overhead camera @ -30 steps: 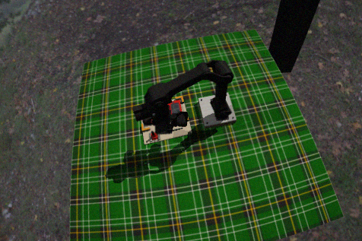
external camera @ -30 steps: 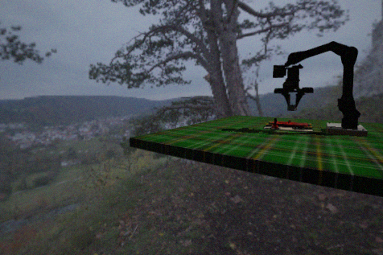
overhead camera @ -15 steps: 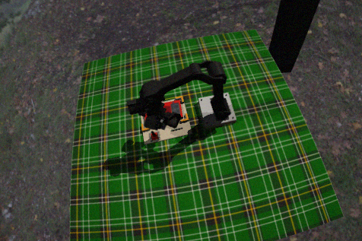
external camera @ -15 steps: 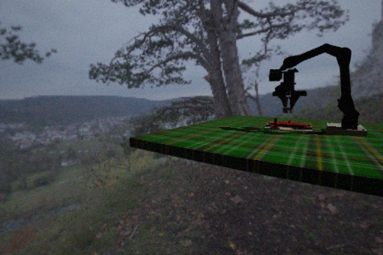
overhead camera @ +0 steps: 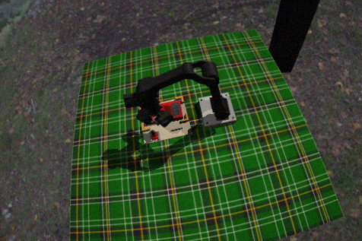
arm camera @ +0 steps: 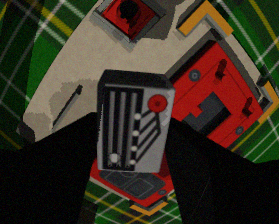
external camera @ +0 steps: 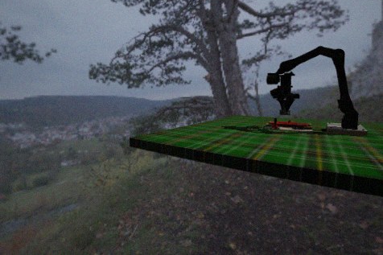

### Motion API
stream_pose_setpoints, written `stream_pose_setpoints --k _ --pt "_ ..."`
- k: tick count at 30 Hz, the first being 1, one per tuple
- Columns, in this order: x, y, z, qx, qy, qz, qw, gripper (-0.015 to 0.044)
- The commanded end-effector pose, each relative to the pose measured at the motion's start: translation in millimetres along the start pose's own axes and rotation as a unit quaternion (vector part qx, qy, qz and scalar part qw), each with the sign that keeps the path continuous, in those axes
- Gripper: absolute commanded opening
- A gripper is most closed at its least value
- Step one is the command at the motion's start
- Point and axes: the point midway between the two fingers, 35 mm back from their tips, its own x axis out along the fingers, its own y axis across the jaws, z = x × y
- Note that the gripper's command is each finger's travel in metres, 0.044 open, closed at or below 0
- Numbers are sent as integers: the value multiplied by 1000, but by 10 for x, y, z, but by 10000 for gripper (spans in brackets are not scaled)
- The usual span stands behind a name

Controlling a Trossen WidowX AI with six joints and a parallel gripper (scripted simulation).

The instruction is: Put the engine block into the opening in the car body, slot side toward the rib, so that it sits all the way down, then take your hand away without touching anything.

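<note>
My gripper (overhead camera: 155, 118) (external camera: 285, 110) (arm camera: 131, 123) points down above the car body and is shut on the engine block (arm camera: 152, 145) (external camera: 285, 113). In the wrist view the block's face shows long dark slots on the left and a red round cap at the upper right. The red car body (overhead camera: 166, 105) (external camera: 295, 123) (arm camera: 182, 95) lies below, turned at an angle to the block. A dark grey stepped opening (arm camera: 215, 111) shows in it, right of the block. The exterior view shows a gap between block and body. The block and arm hide part of the body; the rib is not clear.
The beige board (overhead camera: 171, 130) (arm camera: 65, 62) carries orange corner brackets (arm camera: 207, 15) around the body. A red piece with a black knob (arm camera: 132, 22) (overhead camera: 154, 135) sits in a grey frame on that board. The arm's pale base plate (overhead camera: 207, 115) stands beside it on the green plaid table (overhead camera: 213, 197).
</note>
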Motion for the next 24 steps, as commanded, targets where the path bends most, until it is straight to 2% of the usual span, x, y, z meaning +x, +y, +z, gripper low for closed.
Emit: stream_pose_setpoints --k 1,24 --pt "27 -119 -9 39 -2 -3 999 0" --pt "303 -723 -266 293 -2 -5 956 0"
